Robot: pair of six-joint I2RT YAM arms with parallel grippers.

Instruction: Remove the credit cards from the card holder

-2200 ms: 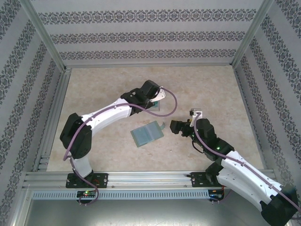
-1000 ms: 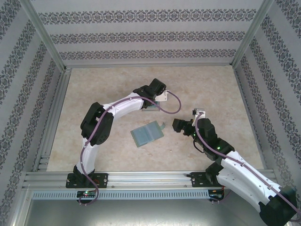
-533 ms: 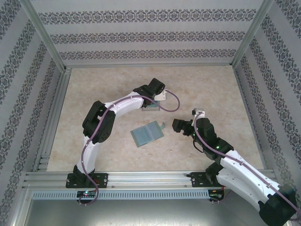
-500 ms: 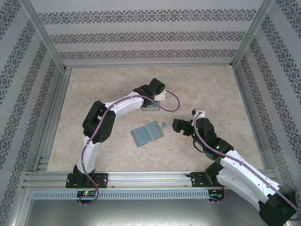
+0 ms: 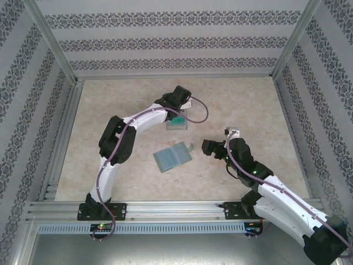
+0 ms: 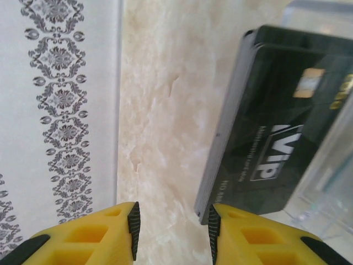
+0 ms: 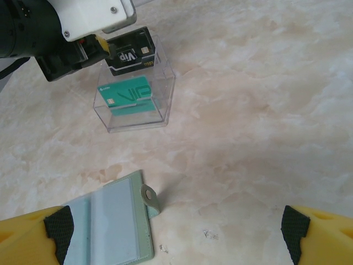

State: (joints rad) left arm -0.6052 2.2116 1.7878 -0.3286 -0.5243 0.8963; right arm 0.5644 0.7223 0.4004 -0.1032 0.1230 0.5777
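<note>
The card holder (image 5: pixel 172 157) lies open and flat mid-table, bluish pockets up, its closure tab (image 7: pixel 149 199) on the right side. A black credit card (image 7: pixel 131 57) marked VIP rests tilted on the far rim of a clear tray (image 7: pixel 135 126). Inside the tray lies a teal card (image 7: pixel 128 96). My left gripper (image 6: pixel 172 221) is open just behind the black card (image 6: pixel 276 127), whose near corner sits beside the right pad; nothing is between the jaws. My right gripper (image 7: pixel 176 232) stands wide open above the table, just right of the card holder (image 7: pixel 105 226).
The left arm (image 5: pixel 138 118) arches across the table's centre-left to the tray (image 5: pixel 177 126). The right arm (image 5: pixel 259 182) reaches in from the near right. Patterned walls and aluminium posts enclose the marble table on three sides.
My left gripper has opened, let go of the black card at the tray's far rim, and drawn back slightly away from the tray. The right arm and the card holder have not moved.
</note>
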